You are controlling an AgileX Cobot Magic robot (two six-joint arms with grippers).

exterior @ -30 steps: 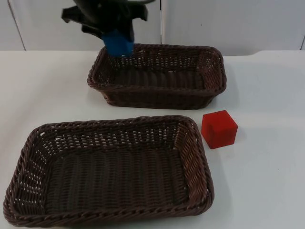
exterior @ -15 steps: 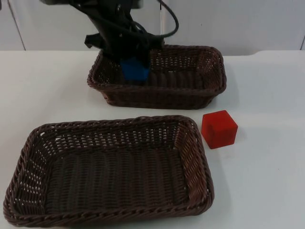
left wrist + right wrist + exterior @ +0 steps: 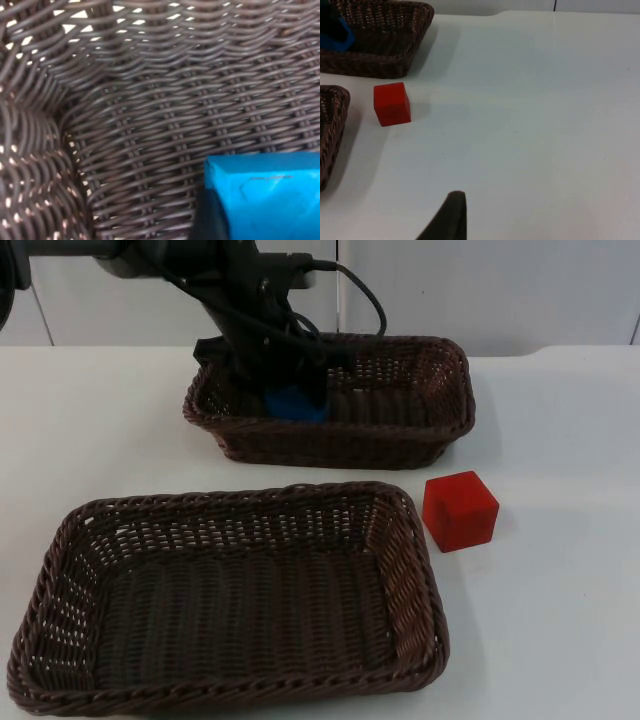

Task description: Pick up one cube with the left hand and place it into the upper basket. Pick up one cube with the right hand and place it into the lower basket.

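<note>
We log the left tool lowered inside the upper dark-brown woven wicker basket, near its left end. It is opening around the blue cube, which sits low over the woven floor; the left wrist view shows the cube just above the weave, contact uncertain. The red cube rests on the white surface, just beside the right rim of the lower dark-brown woven wicker basket. The right arm waits, with the right tool above bare surface; it is open.
</note>
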